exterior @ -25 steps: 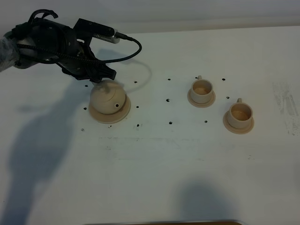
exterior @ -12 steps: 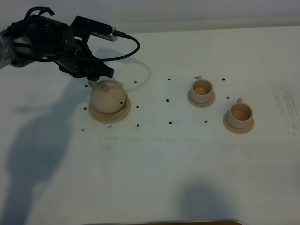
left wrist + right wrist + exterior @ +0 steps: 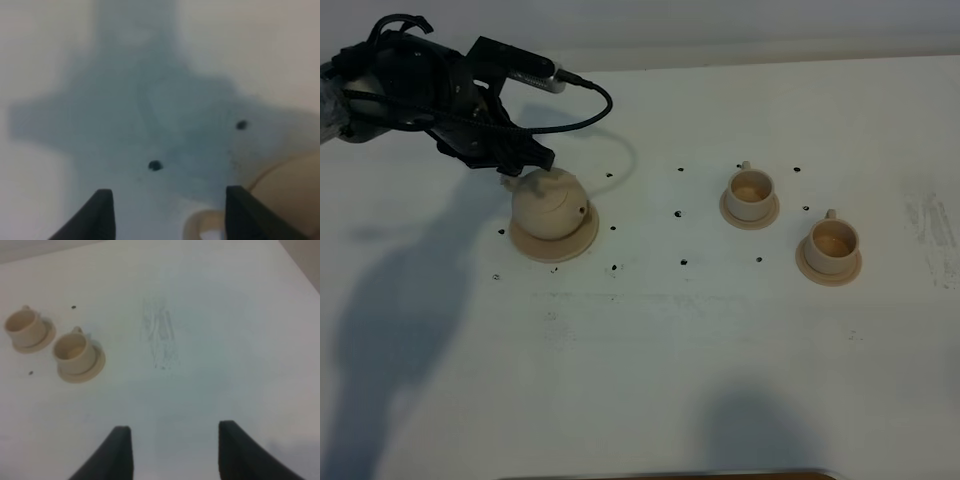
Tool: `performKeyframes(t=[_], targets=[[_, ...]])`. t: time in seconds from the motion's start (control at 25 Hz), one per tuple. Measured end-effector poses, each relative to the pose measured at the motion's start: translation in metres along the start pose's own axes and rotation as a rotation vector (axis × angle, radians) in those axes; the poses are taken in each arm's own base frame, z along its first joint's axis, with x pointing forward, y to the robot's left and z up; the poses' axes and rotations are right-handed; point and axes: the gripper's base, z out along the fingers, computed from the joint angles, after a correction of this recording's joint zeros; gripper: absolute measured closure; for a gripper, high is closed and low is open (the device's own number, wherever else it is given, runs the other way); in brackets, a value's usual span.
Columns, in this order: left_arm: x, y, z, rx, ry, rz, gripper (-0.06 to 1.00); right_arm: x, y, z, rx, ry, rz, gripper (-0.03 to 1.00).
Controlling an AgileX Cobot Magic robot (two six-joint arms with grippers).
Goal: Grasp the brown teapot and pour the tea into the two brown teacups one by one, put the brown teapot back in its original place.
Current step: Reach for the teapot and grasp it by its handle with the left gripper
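Note:
The brown teapot (image 3: 550, 205) sits on its wide saucer, the original place (image 3: 582, 240), at the left of the table. My left gripper (image 3: 520, 170) hovers at the teapot's far-left side, by its handle. In the left wrist view my left gripper (image 3: 167, 200) is open, the loop handle (image 3: 200, 225) lies low between its fingers and the teapot (image 3: 292, 190) body is beside them. The two brown teacups (image 3: 751, 188) (image 3: 833, 240) stand on small saucers at the right. My right gripper (image 3: 172, 440) is open over bare table, with the two brown teacups (image 3: 22, 322) (image 3: 74, 351) well away from it.
Small black dots (image 3: 679, 214) mark the white table around the teapot and cups. A patch of faint scuff marks (image 3: 930, 215) lies near the right edge. A dark strip (image 3: 670, 476) shows at the table's front edge.
My left gripper has drawn back a little to the far left, off the teapot's top. The teapot rests on its saucer; the cups have not moved.

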Motion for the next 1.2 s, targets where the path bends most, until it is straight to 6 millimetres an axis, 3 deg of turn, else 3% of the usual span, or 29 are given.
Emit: performKeyframes(t=[0.4,1.2], targets=[[-0.004,0.006,-0.014,-0.012,-0.028,0.016,0.47,0.000,0.000,0.000,0.000,0.000,0.000,0.56],[0.002,0.017,-0.014,-0.027,0.024,0.003,0.47,0.000,0.000,0.000,0.000,0.000,0.000,0.56]])
